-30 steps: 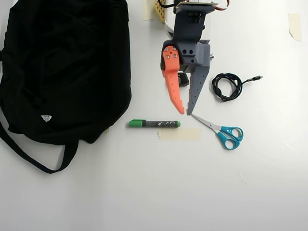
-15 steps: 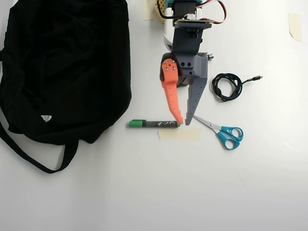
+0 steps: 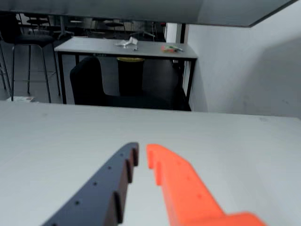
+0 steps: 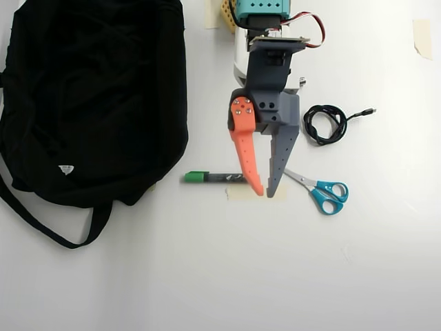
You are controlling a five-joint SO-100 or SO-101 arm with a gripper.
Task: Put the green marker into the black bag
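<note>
The end effector (image 4: 264, 192) hung slightly parted and empty over the barrel end of the green marker (image 4: 215, 177), which lay mid-table beside the black bag (image 4: 89, 96); it should descend squarely, straddling the barrel before closing.

tool (image 3: 142, 156) slightly parted, bare white table (image 3: 235, 141)
</note>
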